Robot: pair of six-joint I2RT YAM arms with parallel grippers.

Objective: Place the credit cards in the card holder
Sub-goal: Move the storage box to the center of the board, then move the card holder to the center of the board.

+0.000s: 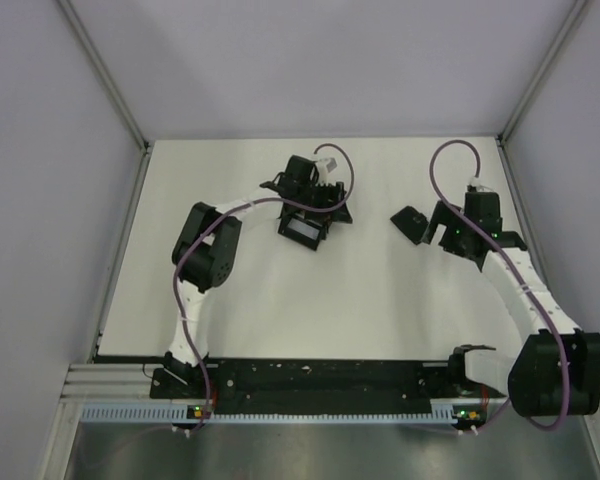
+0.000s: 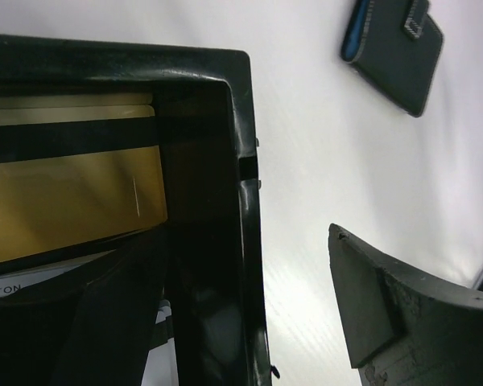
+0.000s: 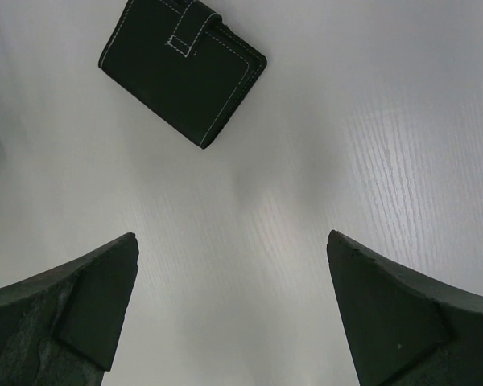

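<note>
A gold credit card (image 2: 72, 201) lies inside an open black box (image 2: 240, 96), with a white printed card (image 2: 20, 283) partly showing under it. My left gripper (image 2: 241, 265) straddles the box's right wall. One finger is dark inside the box, and the other finger (image 2: 386, 305) is outside, apart from the wall; the jaws stand wide. The card holder (image 3: 181, 68), a small black stitched case with a strap, lies closed on the table. My right gripper (image 3: 232, 273) hovers open just short of it, holding nothing. From above, the box (image 1: 302, 232) sits left of the card holder (image 1: 410, 220).
White tabletop (image 1: 360, 300) with grey walls on three sides. The arm bases and a black rail (image 1: 320, 378) run along the near edge. Purple cables loop above both wrists.
</note>
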